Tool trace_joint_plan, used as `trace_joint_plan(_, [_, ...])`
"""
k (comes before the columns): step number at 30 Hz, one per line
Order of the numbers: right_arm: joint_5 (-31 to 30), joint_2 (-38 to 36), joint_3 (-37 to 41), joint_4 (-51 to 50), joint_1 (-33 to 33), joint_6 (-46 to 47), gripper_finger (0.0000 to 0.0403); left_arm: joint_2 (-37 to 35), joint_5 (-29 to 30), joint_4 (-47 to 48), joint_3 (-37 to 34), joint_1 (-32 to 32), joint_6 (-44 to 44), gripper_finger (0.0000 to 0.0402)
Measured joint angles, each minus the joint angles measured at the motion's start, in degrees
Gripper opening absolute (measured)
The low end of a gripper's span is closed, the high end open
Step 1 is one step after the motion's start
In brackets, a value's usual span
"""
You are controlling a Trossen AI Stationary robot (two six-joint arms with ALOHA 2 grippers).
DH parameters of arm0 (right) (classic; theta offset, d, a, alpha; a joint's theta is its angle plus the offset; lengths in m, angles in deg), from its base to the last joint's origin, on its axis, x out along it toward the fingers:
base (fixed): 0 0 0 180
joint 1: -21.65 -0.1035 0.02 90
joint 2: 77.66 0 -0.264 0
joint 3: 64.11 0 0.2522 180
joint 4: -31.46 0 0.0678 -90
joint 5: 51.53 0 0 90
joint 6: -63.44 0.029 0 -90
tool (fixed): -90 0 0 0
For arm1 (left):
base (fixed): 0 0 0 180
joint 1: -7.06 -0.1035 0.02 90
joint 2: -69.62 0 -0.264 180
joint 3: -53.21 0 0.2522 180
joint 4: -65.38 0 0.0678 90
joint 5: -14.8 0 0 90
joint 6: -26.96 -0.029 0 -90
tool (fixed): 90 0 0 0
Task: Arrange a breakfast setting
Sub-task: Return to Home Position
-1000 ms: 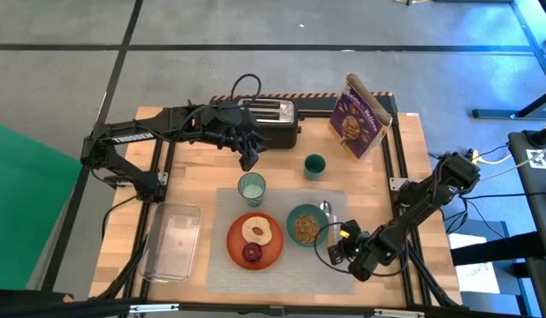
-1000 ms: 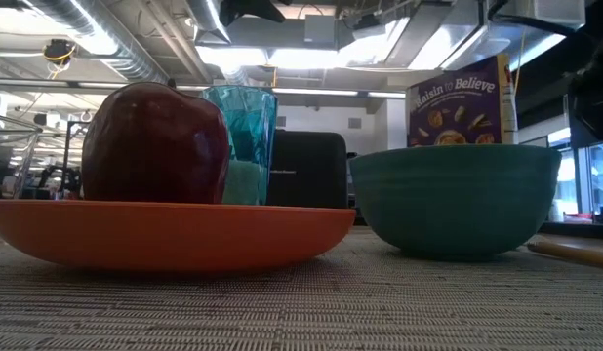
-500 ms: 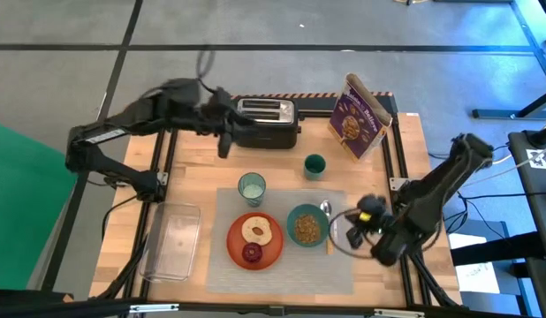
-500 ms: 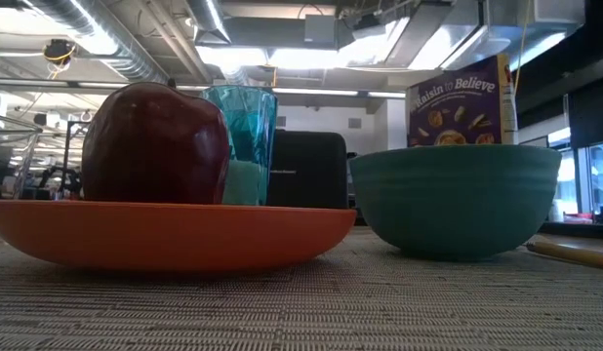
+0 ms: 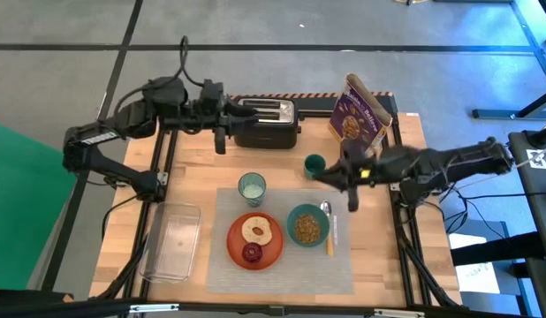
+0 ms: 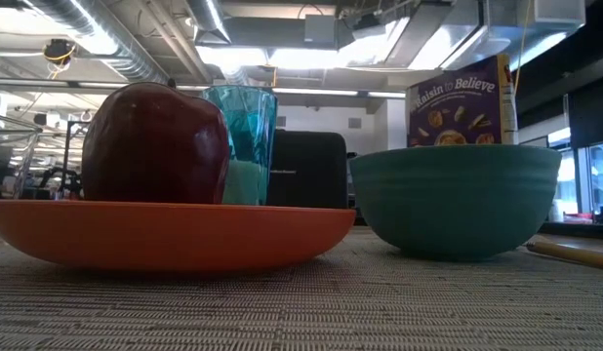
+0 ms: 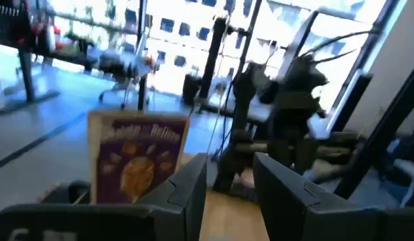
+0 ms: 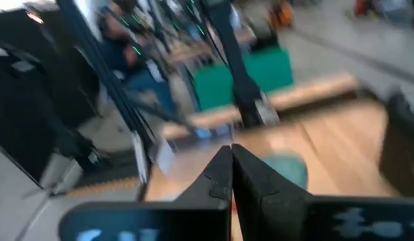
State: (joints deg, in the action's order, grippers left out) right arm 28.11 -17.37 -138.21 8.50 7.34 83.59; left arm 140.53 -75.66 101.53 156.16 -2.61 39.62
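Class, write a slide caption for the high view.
Breakfast on grey placemat: bagel, apple on orange plate, teal bowl, spoon, tumbler; left claw near toaster, right claw high above table.

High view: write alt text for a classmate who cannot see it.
Grey placemat set with orange plate holding bagel half and apple, teal bowl, spoon, tumbler. Left end effector hangs by the toaster, right end effector high above the table.

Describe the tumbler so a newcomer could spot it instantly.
Start at the grey placemat on the wooden table. On its corner nearest the black toaster, beside the orange plate, stands the tumbler. It is clear, pale bluish, unlike the small dark green cup standing off the mat.
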Motion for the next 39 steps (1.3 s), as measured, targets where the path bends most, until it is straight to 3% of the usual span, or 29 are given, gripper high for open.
trace_joint_plan(6, [12.9, -5.1, 0.0, 4.3, 8.7, -4.8, 0.0, -0.7, -1.0, -13.3, 0.1, 3.6, -4.3, 0.0074])
trace_joint_plan(13, [16.9, -15.4, 0.0, -6.1, 18.8, -8.6, 0.0, -1.8, -0.4, -1.8, -1.7, 1.9, -10.6, 0.0005])
trace_joint_plan(16, [18.1, -19.0, 0.0, -11.7, 21.8, -9.6, 0.0, -2.8, -1.4, -5.8, -8.8, 2.0, -11.3, 0.0003])
trace_joint_plan(19, [20.0, -22.3, 2.1, -12.4, 23.3, -9.9, 0.0, -5.8, -2.2, -15.8, -19.1, 2.1, -9.8, 0.0002])
trace_joint_plan(25, [20.7, -31.5, 15.1, -3.1, 23.4, -6.8, 0.0, -14.3, -6.7, -38.9, -41.8, 0.1, -10.2, 0.0001])
trace_joint_plan(28, [19.7, -35.9, 22.1, 1.4, 23.4, -7.0, 0.0, -17.7, -6.5, -38.8, -50.1, -0.7, -13.2, 0.0001])
trace_joint_plan(32, [17.8, -39.0, 29.3, 0.4, 23.4, -8.1, 0.0, -18.2, -2.7, -35.8, -58.0, -0.6, -3.4, 0.0008])
trace_joint_plan(39, [22.0, -42.4, 37.2, 3.7, 23.4, -17.5, 0.0, -20.7, -9.6, -43.9, -64.3, 0.9, -10.1, 0.0002])
